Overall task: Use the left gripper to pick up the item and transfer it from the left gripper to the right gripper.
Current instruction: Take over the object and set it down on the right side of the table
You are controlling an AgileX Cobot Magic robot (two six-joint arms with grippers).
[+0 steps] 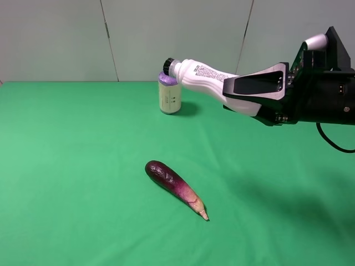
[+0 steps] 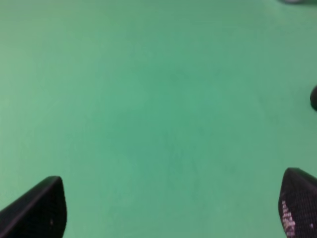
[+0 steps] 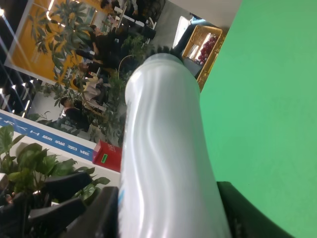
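The white bottle with a black cap is held in the air at the back right, cap pointing left. My right gripper, with white finger casing, is shut on the bottle's lower end. In the right wrist view the bottle fills the middle between the fingers. My left gripper is out of the exterior high view. In the left wrist view its two black fingertips stand wide apart over bare green cloth, with nothing between them; the gripper is open.
A cream can with a purple lid stands at the back, just behind the bottle's cap. A purple eggplant lies on the green table near the middle front.
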